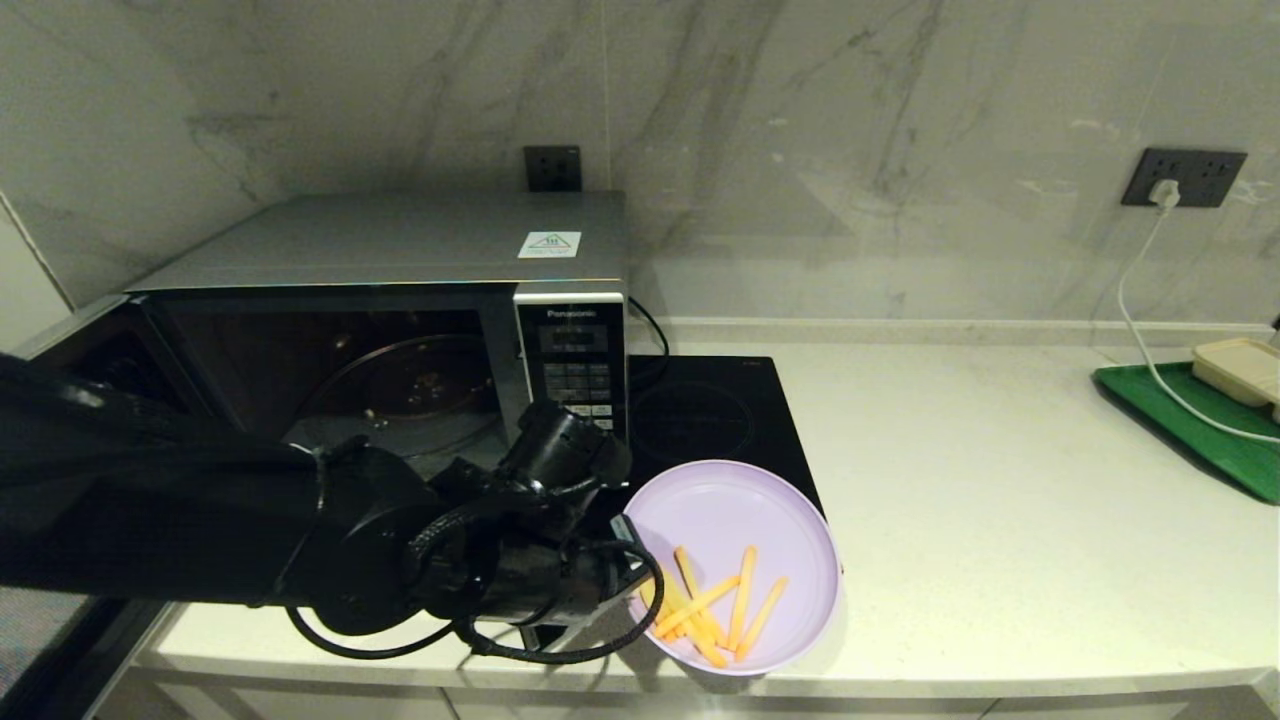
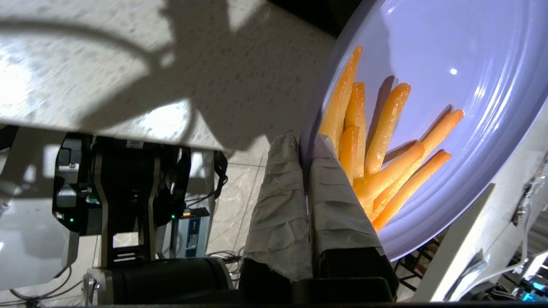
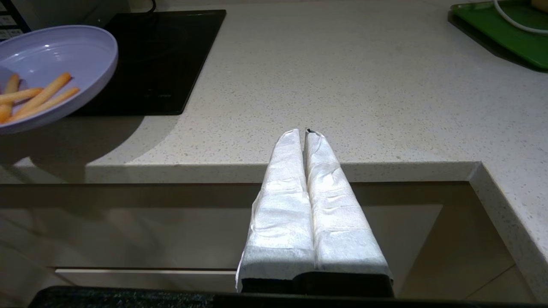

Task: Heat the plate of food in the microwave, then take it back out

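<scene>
The lilac plate (image 1: pixel 730 515) with several orange fries (image 1: pixel 712 605) hangs tilted over the counter's front edge, to the right of the microwave (image 1: pixel 400 240). My left gripper (image 1: pixel 632 585) is shut on the plate's near-left rim. In the left wrist view the taped fingers (image 2: pixel 278 188) of that gripper (image 2: pixel 306 139) pinch the rim of the plate (image 2: pixel 449 51), right beside the fries (image 2: pixel 385 124). The microwave door stands open to the left, and the glass turntable (image 1: pixel 420 385) is bare. My right gripper (image 3: pixel 306 132) is shut on nothing, just off the counter's front edge.
A black induction hob (image 1: pixel 700 410) lies behind the plate, next to the microwave's button panel (image 1: pixel 572 365). At the far right a green tray (image 1: pixel 1190 425) holds a beige lidded box (image 1: pixel 1240 368). A white cable (image 1: pixel 1140 330) runs from the wall socket to the tray.
</scene>
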You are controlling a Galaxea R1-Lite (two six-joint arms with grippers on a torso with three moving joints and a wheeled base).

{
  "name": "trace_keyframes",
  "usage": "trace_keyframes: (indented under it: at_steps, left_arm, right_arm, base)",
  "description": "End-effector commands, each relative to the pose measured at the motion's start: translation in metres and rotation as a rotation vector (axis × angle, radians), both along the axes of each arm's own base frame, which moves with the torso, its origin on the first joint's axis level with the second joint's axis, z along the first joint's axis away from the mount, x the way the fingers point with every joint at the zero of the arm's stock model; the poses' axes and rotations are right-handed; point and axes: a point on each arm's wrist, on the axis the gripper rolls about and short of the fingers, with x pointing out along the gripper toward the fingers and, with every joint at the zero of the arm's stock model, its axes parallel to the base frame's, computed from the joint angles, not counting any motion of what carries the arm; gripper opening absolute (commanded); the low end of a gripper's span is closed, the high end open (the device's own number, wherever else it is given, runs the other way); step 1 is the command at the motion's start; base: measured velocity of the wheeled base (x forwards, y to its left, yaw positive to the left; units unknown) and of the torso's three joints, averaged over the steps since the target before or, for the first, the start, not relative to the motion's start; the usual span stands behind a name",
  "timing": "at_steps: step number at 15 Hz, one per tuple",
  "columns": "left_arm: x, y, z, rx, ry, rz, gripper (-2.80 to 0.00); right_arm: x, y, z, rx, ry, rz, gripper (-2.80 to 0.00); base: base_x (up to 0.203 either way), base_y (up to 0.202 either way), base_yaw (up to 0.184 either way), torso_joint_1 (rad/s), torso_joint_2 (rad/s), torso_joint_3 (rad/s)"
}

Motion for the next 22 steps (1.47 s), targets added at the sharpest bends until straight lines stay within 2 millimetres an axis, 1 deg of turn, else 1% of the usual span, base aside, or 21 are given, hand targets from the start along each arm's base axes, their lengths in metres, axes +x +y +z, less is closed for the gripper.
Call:
trace_keyframes:
  at_steps: [1, 3, 7, 10, 14, 16, 20, 22]
  left_arm:
    - [0.016, -0.012, -0.016, 0.024, 0.020, 0.001, -2.80]
    - [0.025, -0.020, -0.019, 0.035, 0.023, -0.008, -2.80]
    - [0.043, -0.028, -0.013, 0.040, 0.023, 0.000, -2.80]
    - [0.049, -0.033, -0.015, 0.045, 0.023, -0.009, -2.80]
    - [0.058, -0.044, -0.012, 0.040, 0.038, -0.026, -2.80]
    - [0.059, -0.050, -0.013, 0.029, 0.062, -0.046, -2.80]
    - [0.060, -0.052, -0.011, 0.007, 0.068, -0.062, -2.80]
    - [0.064, -0.055, -0.018, 0.010, 0.077, -0.058, -2.80]
  right_arm:
    - [0.000, 0.000, 0.000, 0.000, 0.001, 0.000, -2.80]
    - [0.000, 0.000, 0.000, 0.000, 0.001, 0.000, -2.80]
    - [0.000, 0.000, 0.000, 0.000, 0.001, 0.000, -2.80]
    - [0.000, 0.000, 0.000, 0.000, 0.001, 0.000, -2.80]
    - [0.000, 0.000, 0.000, 0.000, 0.001, 0.000, -2.80]
    - [0.000, 0.000, 0.000, -0.001, 0.001, 0.000, -2.80]
    - [0.000, 0.000, 0.000, 0.000, 0.001, 0.000, -2.80]
    - [0.000, 0.000, 0.000, 0.000, 0.001, 0.000, -2.80]
  base:
    - [0.000, 0.000, 0.000, 0.000, 0.00, 0.000]
    - [0.000, 0.000, 0.000, 0.000, 0.00, 0.000]
    - [0.000, 0.000, 0.000, 0.000, 0.00, 0.000]
    - [0.000, 0.000, 0.000, 0.000, 0.00, 0.000]
    - [0.000, 0.000, 0.000, 0.000, 0.00, 0.000]
    - [0.000, 0.000, 0.000, 0.000, 0.00, 0.000]
    - [0.000, 0.000, 0.000, 0.000, 0.00, 0.000]
    - [0.000, 0.000, 0.000, 0.000, 0.00, 0.000]
